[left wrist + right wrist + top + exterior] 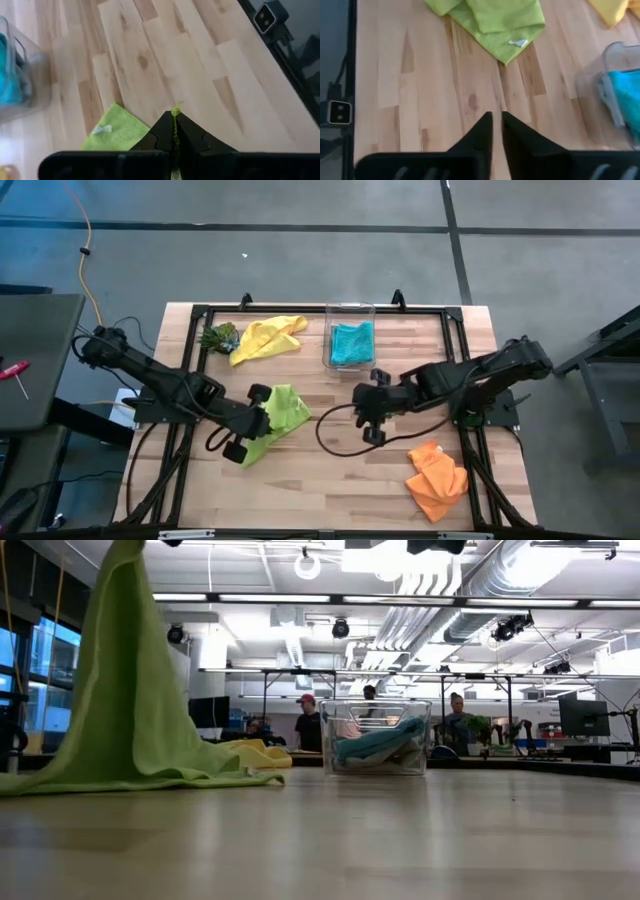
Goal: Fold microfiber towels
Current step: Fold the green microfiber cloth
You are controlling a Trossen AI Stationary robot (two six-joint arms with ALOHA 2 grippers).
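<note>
My left gripper [268, 418] is shut on the lime green towel [286, 410] left of the table's middle. In the low view the towel [130, 690] rises to a peak at the picture's top. My right gripper [368, 408] is shut and empty over bare wood at the middle, right of the lime towel [495, 20]. The yellow towel [268, 337] lies crumpled at the far left. The teal towel [351, 342] lies in the clear box [330, 360]. The orange towel [437, 478] lies crumpled at the near right. No grey towel is in view. My left gripper pinches the lime green towel between its two fingers; a thin strip of cloth [175, 120] shows between the fingertips. One layer or several, I cannot tell. The towel hangs from the hold [128, 560], and its lower part [150, 778] lies spread on the table.
A small green leafy clump [218, 337] lies at the far left beside the yellow towel. A black cable [335, 442] loops above the table near my right gripper. The black frame [300, 308] runs along the table's edges. People sit in the room beyond [305, 720].
</note>
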